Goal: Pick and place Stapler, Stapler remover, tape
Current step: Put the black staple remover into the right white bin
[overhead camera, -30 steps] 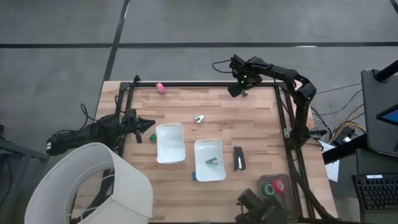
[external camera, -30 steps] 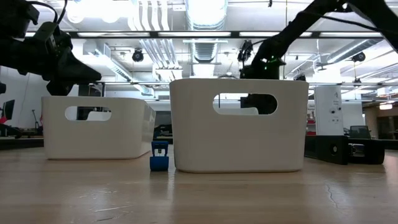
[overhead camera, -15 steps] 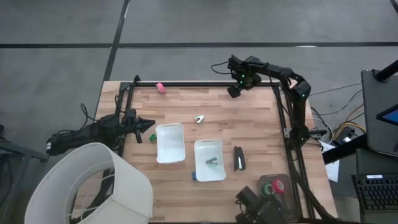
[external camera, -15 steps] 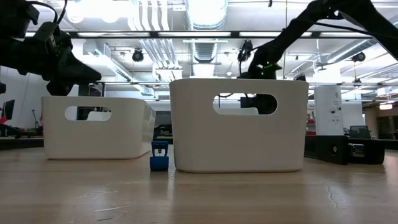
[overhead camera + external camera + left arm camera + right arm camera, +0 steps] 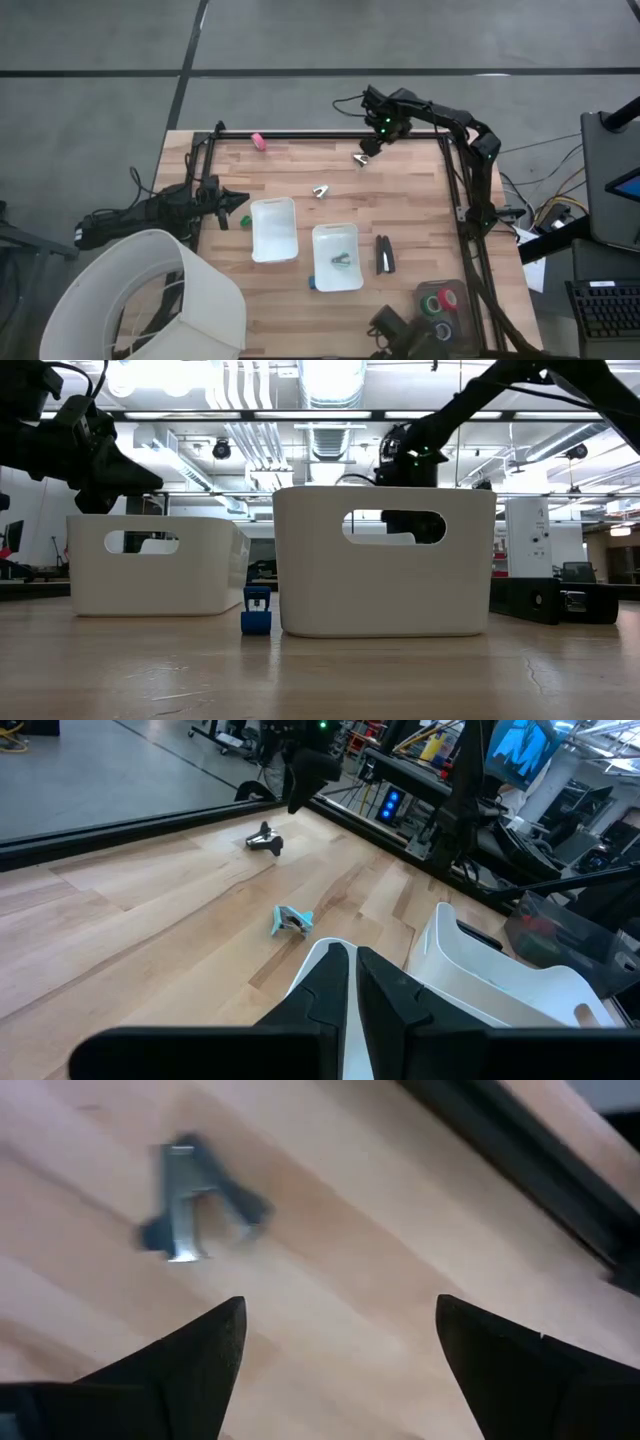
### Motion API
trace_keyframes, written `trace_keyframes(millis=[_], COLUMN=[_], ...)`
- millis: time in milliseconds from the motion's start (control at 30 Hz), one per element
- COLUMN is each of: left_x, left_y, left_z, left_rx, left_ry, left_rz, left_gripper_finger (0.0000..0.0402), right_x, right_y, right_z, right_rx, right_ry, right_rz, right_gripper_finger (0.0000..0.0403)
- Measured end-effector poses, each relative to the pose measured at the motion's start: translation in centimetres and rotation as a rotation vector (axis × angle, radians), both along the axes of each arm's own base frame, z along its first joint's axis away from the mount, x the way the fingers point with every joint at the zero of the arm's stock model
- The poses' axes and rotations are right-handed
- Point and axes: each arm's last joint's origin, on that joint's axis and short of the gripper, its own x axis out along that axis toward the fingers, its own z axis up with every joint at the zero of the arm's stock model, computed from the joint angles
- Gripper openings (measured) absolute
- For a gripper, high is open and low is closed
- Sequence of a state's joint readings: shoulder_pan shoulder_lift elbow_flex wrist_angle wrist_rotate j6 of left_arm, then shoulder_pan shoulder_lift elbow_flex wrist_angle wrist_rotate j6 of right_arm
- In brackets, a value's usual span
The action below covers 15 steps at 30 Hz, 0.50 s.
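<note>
the right gripper point(image 5: 372, 137) hangs over the 1 o'clock part of the light wooden tabletop point(image 5: 290, 170), close to the black frame rail at the far edge. its jaws stand wide apart and hold nothing. a small dark-and-metal claw-type staple remover point(image 5: 361, 158) lies flat on the tabletop just toward 7 o'clock of that gripper, apart from both fingers

a second small pale staple remover point(image 5: 320, 190) lies near the middle of the tabletop. the slim black stapler with a thin metal strip point(image 5: 384, 254) lies at about 4 o'clock, just beside the right-hand white plastic tray point(image 5: 352, 281). the left-hand white plastic tray point(image 5: 273, 248) stands just beside it toward 9 o'clock. the red and green tape rolls point(image 5: 439, 299) sit in a dark holder at 5 o'clock; a small blue piece point(image 5: 256, 610) stands by the right-hand tray's near corner

the left gripper point(image 5: 228, 202) waits at the 9 o'clock edge, its jaws nearly closed and empty

probable faults from here:
- the dark remover is small, low and off the jaws' centre line. a descent without re-centring is likely to land one finger on it and push it aside
- it lies near the frame rail; a push toward 12 o'clock could lodge it against the rail
- a pinch on its sprung handles may make it slip out or pivot
- a low carry toward the trays could strike a tray wall
</note>
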<state>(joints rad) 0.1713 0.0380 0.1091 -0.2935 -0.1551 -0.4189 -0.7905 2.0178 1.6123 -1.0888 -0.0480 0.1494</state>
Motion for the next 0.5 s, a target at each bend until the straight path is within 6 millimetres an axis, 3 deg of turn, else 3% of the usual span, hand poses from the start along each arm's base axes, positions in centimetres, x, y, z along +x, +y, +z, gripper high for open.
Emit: trace_keyframes(millis=[167, 300, 500], left_x=[0.0, 0.0, 0.0], left_y=[0.0, 0.0, 0.0], left_z=[0.0, 0.0, 0.0], left_rx=[0.000, 0.000, 0.000], left_ry=[0.001, 0.001, 0.000], left_rz=[0.000, 0.000, 0.000], left_gripper_finger=[0.0028, 0.0028, 0.0028], right_x=[2.4, 3.2, 3.6], right_y=[1.2, 1.1, 1.7], right_z=[0.1, 0.2, -0.3], right_rx=[-0.096, -0.188, -0.101], right_ry=[-0.047, -0.046, -0.094], right_rz=[0.120, 0.139, 0.164], right_gripper_finger=[0.0315, 0.0305, 0.0285])
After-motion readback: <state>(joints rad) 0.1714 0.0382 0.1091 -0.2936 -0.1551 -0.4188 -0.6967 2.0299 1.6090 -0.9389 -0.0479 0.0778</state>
